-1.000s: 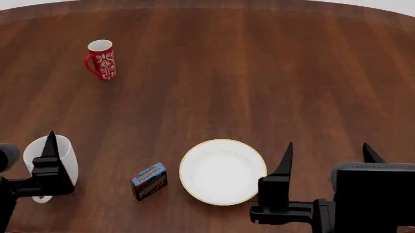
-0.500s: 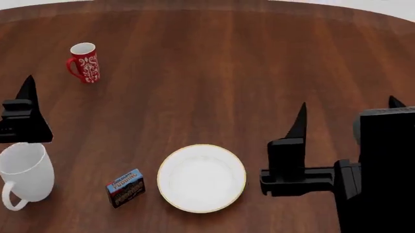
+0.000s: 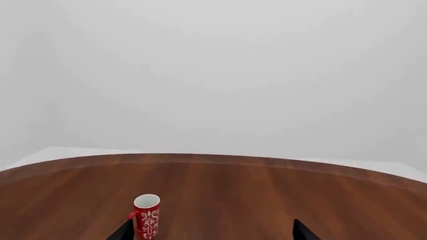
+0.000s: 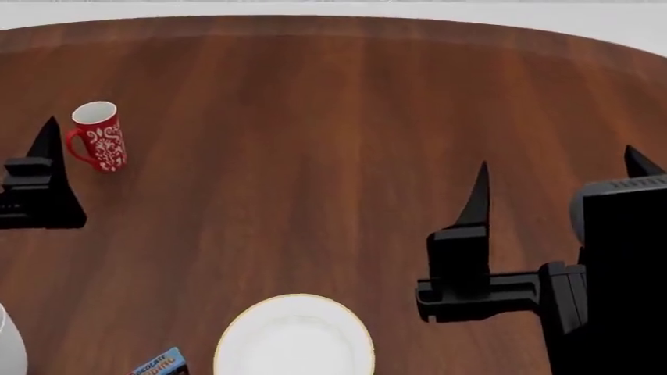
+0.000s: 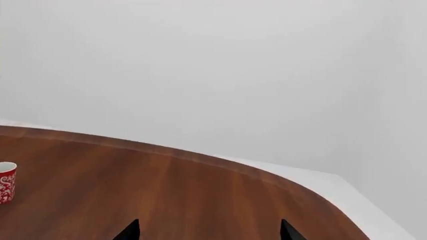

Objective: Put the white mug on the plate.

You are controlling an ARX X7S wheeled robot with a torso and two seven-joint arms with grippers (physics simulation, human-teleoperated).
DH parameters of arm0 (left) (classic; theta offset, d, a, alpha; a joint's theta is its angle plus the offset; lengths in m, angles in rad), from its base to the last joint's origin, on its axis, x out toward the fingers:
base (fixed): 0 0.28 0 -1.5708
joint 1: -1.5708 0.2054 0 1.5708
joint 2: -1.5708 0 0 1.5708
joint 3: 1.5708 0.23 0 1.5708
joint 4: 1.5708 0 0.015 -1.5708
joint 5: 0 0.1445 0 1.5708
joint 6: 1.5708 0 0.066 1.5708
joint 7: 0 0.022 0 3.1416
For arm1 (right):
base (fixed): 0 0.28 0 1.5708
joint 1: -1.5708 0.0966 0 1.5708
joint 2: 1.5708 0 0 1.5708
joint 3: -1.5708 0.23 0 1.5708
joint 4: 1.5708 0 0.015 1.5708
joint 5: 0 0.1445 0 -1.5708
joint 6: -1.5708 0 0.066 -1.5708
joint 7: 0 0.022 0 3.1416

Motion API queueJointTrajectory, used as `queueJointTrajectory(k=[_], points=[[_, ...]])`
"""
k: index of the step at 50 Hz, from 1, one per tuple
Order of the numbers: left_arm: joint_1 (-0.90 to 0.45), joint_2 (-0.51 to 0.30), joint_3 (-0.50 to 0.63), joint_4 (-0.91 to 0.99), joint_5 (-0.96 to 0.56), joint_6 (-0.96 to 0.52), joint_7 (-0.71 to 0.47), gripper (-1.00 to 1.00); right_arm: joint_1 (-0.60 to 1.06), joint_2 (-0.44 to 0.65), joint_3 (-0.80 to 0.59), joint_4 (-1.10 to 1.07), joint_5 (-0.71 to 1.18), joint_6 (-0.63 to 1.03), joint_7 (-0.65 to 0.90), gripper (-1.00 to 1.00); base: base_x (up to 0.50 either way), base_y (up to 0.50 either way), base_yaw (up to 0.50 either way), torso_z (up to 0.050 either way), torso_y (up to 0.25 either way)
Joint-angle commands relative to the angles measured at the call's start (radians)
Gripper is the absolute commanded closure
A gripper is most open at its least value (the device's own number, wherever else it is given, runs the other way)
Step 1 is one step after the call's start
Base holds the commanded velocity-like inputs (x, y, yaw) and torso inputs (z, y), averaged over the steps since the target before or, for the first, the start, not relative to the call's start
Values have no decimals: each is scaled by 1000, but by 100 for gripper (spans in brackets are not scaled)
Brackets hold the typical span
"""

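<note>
Only a sliver of the white mug shows, at the head view's bottom left corner. The plate, white with a gold rim, lies at the bottom edge, partly cut off. My left gripper is open and empty, held over the table far beyond the white mug. Only one of its fingers shows in the head view. My right gripper is open and empty, to the right of and beyond the plate. In the right wrist view it holds only bare table between its fingertips.
A small red mug with a white pattern stands at the far left; it also shows in the left wrist view. A corner of a blue pudding box lies left of the plate. The brown round table ends at a curved far edge.
The left gripper has lifted away from the white mug, empty. The head view has shifted, so the mug, box and plate slid down to the bottom edge and the red mug moved left.
</note>
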Motion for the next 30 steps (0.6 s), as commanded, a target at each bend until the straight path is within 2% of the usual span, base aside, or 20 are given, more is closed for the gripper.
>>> queueJointTrajectory(k=[1,25,30], points=[[7,0,2,11,-11,-4,-4,-100,-23,13,-5,-13,-15,-26,-22,-100,375,234,0,0,0],[18,-10,14,18,-28,-7,-16,-100,-47,33,-3,-13,13,-68,-1,-100,364,224,0,0,1],[26,-9,16,15,-32,-4,-18,-100,-56,36,-4,-15,13,-75,1,-100,67,26,0,0,0]])
